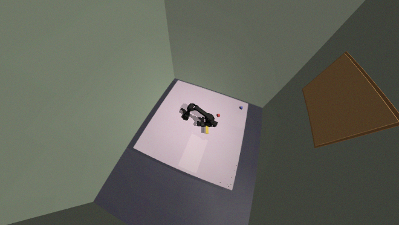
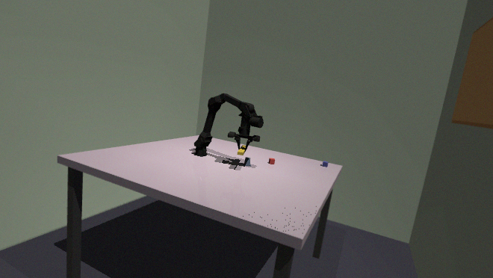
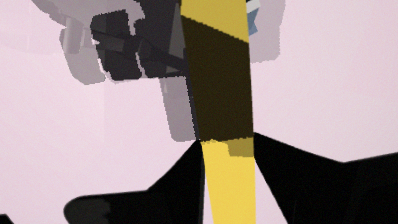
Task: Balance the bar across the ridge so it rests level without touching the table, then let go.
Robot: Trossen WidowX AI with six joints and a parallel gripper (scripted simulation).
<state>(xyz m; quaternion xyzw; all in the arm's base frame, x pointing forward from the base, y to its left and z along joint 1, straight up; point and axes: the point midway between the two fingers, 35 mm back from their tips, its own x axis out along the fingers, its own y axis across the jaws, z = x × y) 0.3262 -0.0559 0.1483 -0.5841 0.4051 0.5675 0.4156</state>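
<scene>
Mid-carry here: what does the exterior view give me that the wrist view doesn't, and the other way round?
Exterior only: the tool holds the yellow bar clear above the table, with the small blue-grey ridge just beside and below, plus a red cube and a blue cube farther off. Wrist only: close up, the bar runs lengthwise between the dark fingers, a sliver of blue showing near its far end. Both: the bar gripped, not yet resting on anything.
</scene>
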